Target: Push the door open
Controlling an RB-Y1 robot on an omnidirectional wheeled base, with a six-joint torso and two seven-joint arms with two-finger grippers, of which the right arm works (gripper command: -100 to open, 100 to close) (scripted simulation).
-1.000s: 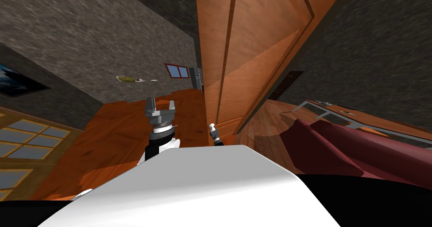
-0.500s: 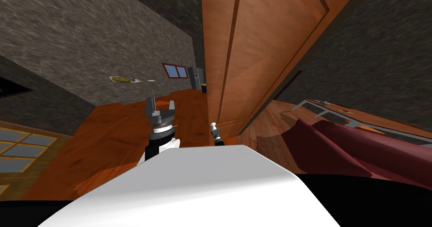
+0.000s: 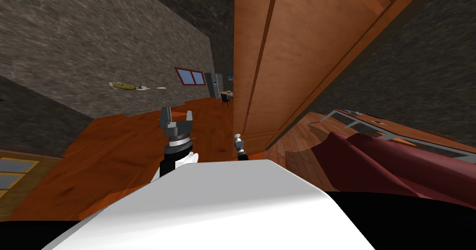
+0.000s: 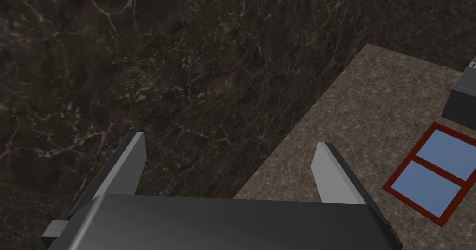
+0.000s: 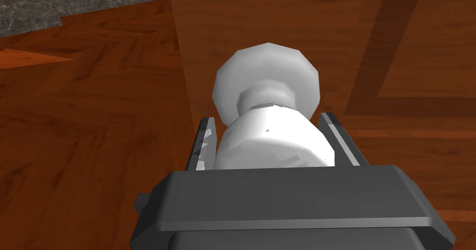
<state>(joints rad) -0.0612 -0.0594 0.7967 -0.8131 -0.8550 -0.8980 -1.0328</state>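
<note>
The door [image 3: 297,52] is orange-brown panelled wood and stands partly open, its free edge just ahead of my chest. Low on that edge sits a white round knob [image 3: 237,136]. My right gripper [image 3: 239,143] is shut on it. In the right wrist view the knob [image 5: 267,82] fills the gap of the right gripper [image 5: 267,119], the fingers on either side of the knob's round head, with the door panel [image 5: 288,24] right behind. My left gripper [image 3: 176,115] hangs open to the left of the door's edge, over the floor. The left gripper [image 4: 231,142] holds nothing.
Reddish wood floor [image 3: 116,145] runs left of the door along a grey stone wall [image 3: 93,42]. Past the door's edge I see a red-framed window [image 3: 190,76], a grey cabinet [image 3: 214,84] and a small table [image 3: 226,95]. A dark red sofa [image 3: 381,163] lies close on the right.
The door has swung further open, its edge sliding right in the head view, and more of the room beyond shows. My right gripper stays shut on the knob and has followed it.
</note>
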